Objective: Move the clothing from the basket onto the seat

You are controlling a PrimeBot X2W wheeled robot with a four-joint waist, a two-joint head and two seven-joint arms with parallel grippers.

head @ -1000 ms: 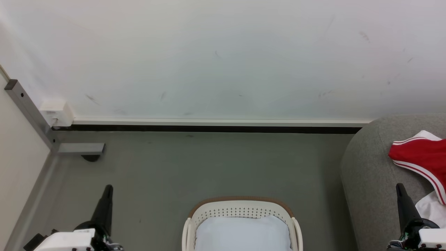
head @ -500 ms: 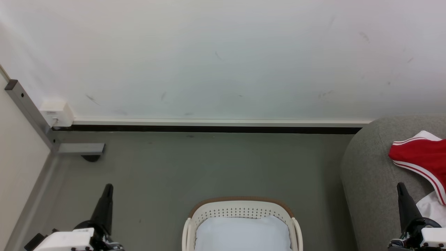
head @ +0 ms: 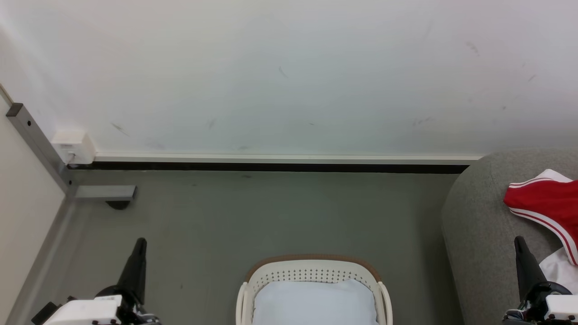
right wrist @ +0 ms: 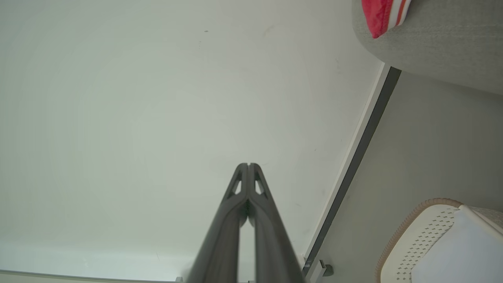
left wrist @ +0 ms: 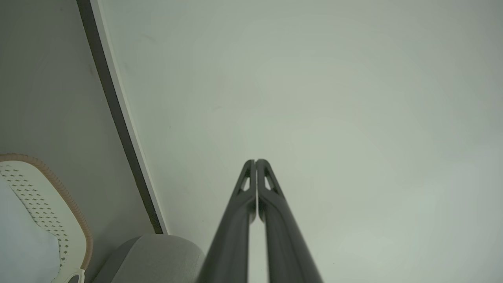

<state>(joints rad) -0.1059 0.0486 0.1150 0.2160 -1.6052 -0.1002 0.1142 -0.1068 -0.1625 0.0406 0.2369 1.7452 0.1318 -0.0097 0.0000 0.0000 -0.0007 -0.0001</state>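
Head view: left gripper and right gripper, both closed, flank the basket, floor between it and seat.

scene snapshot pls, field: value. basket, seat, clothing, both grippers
basket: basket stands on the floor between the grippers; its visible part holds a flat pale pad
seat: grey sofa, right of the basket
clothing: red piece with white stripes and white piece, both lying on the sofa
left gripper: left gripper shut, empty
right gripper: right gripper shut, empty, at the sofa's edge
task state: looks done, though the basket's near part is cut off
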